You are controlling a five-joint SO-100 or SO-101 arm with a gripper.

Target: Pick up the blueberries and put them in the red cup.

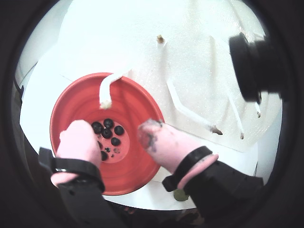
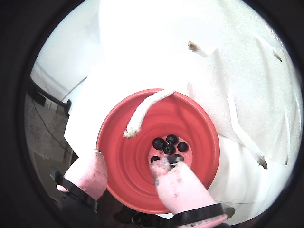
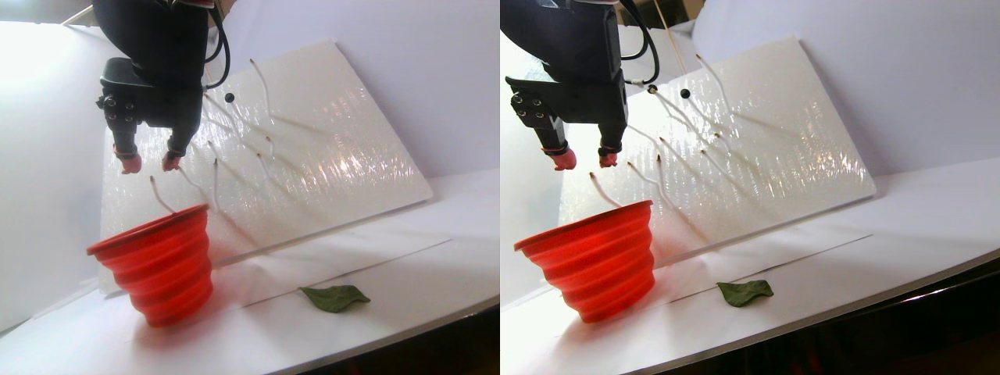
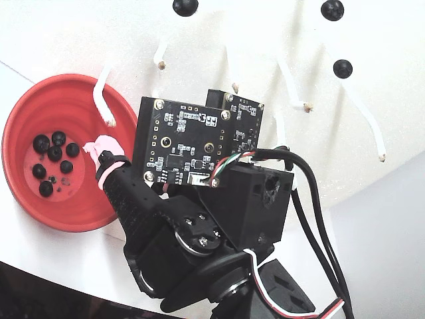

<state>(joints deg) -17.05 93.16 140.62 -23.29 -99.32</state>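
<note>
I am holding the hand (image 1: 116,135) apart and empty above the red cup (image 1: 128,175) at lower left of a wrist view, blueberries (image 1: 108,123) lying on its bottom, leaf (image 3: 334,298) resting on worktop (image 3: 406,297).

Open air between gripper (image 3: 148,162) and cup (image 3: 160,266); one white stem (image 1: 107,88) overhangs the rim, board (image 3: 312,148) close behind.

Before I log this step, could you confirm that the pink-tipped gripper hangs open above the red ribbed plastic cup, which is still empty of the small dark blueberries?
Not quite: the cup is not empty. In a wrist view, several small dark blueberries lie on the bottom of the red ribbed plastic cup. The rest holds: the pink-tipped gripper hangs open above it, holding nothing.
</note>
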